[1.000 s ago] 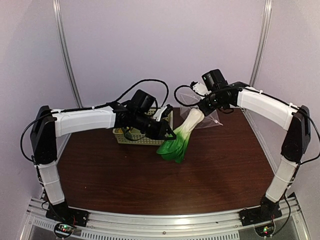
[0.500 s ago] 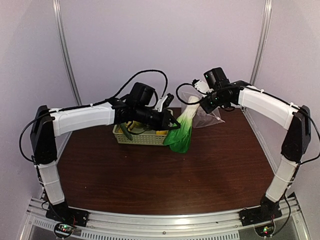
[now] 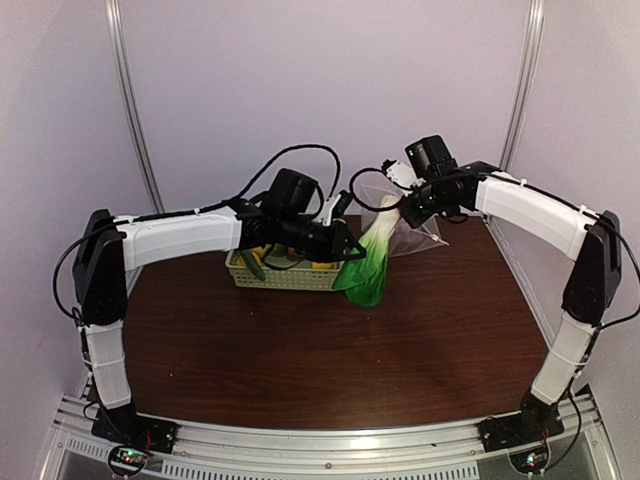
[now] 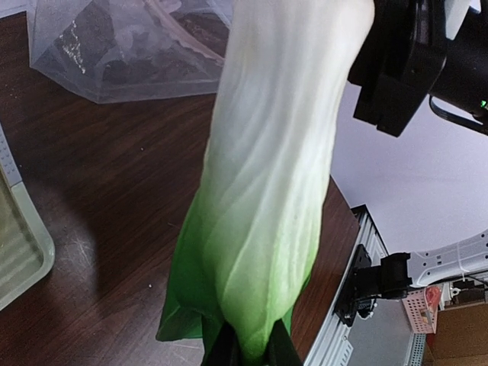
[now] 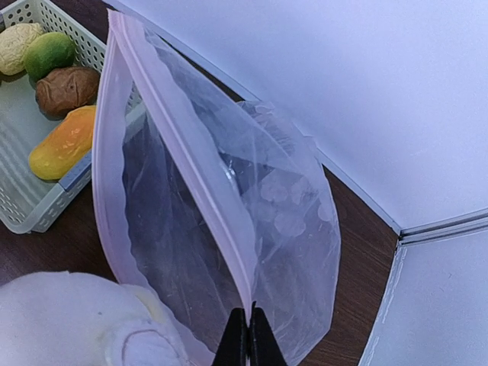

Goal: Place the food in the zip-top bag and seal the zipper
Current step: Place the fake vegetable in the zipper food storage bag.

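Stalk [image 3: 372,255] at the bag [image 3: 418,232] mouth, white stem end leading; entry not confirmed.

Left gripper [image 3: 348,250] is closed to a narrow pinch on the stalk's green leaf end, clear of the table [image 3: 400,340] and just right of the basket [image 3: 285,276]. The stalk's long axis runs steeply up and away from that gripper, with the stem pointing at the right gripper [image 3: 408,212]. Right gripper is fully closed on the bag's rim at the zipper [image 5: 191,175] and holds the mouth gaping. In the right wrist view the stem tip sits against the near lip, but I cannot tell whether it is inside. Judgement: the next push should follow the stalk's own axis into the bag. Other food lies in the basket.
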`<state>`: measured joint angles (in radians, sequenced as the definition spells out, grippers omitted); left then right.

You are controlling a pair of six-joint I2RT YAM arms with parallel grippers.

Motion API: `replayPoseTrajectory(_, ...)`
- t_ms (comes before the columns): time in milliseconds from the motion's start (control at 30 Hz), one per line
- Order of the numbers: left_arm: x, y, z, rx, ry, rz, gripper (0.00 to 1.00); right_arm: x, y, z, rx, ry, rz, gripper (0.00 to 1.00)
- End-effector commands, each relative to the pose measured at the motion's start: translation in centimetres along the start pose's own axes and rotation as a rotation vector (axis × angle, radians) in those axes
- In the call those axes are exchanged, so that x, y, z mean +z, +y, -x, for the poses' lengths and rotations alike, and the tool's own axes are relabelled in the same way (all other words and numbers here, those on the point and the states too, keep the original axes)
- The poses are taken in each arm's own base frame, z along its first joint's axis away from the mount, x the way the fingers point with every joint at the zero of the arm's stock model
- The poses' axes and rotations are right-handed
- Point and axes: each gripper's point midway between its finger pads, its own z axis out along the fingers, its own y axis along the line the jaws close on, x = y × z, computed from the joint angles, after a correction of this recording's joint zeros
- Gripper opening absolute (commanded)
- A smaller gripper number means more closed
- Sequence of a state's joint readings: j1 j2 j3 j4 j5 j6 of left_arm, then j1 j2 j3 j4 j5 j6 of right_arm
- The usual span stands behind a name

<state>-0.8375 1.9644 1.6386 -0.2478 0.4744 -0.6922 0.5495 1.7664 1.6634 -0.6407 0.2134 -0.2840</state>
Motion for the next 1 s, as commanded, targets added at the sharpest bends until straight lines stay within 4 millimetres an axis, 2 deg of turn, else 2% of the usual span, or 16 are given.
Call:
replayPoseTrajectory(0, -0.3, -1.8, 2.6, 0.029, -0.067, -0.057, 0.00, -1.0, 0.4, 0.3, -0.010, -0.011, 0.006, 0.00)
replayPoseTrajectory(133, -0.3, -2.2, 2.3, 0.014, -0.051, -0.083, 0.00, -1.3, 0.6, 0.2, -0.023, -0.022, 0.013, 0.00)
replayPoseTrajectory(433, 1.1, -0.7, 1.8, -0.011, -0.031, -0.056, 0.00, -1.4, 2.7, 0.1, -0.050, -0.025, 0.057, 0.00)
replayPoseTrajectory(733, 1.9, 2.2, 1.0, -0.112, -0.011, -0.029, 0.00, -2.9, 1.2, 0.2, -0.061, -0.041, -0.016, 0.00)
replayPoseTrajectory(833, 1.7, 2.9, 1.1, -0.137, -0.013, -0.041, 0.00, -3.2, 2.4, -0.1, -0.079, -0.044, 0.050, 0.00)
replayPoseTrajectory(967, 1.3, 1.8, 1.9, -0.144, -0.016, -0.091, 0.00, -3.8, 5.7, -1.2, -0.170, -0.029, 0.201, 0.00)
